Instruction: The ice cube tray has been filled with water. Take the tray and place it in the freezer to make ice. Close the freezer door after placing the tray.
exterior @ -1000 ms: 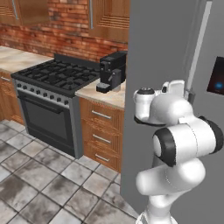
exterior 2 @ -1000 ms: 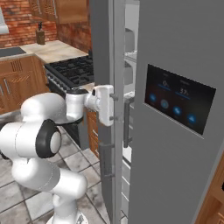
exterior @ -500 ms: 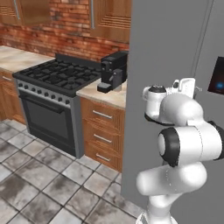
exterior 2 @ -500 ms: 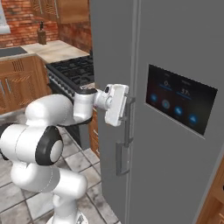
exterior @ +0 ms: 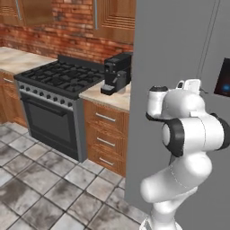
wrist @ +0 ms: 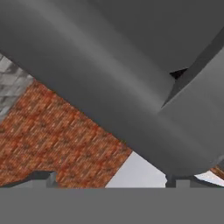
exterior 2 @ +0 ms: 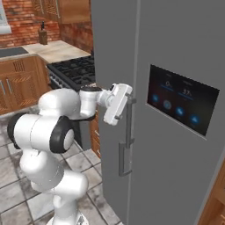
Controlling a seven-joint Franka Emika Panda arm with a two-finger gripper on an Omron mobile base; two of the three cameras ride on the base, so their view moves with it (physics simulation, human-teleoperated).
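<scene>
Right base view, gripper: your gripper (exterior 2: 127, 102) sits at the vertical handle (exterior 2: 128, 132) of the control-panel door (exterior 2: 115, 52), touching or just beside it. You cannot tell here whether the claw is wide, narrow or clasping the bar.
Hand view, close range: a thick grey bar crosses the frame diagonally, most likely that handle; the brick wall (wrist: 57, 135) shows beyond. The fingertips are too cropped to read.
Freezer: the freezer (exterior 2: 176, 52) looks shut or nearly so, the door panel flush with the neighbouring door that carries the lit control panel (exterior 2: 181, 104).
Ice cube tray: hidden; judge it to be inside, behind the door, though you cannot confirm this.
Progress: the closing step seems finished or almost so; what remains is for you to confirm the seal and back the hand off.
Left base view, extras: it gives you the coffee machine (exterior: 116, 74) on the counter (exterior: 108, 95) and the gas range (exterior: 54, 96) further left.
</scene>
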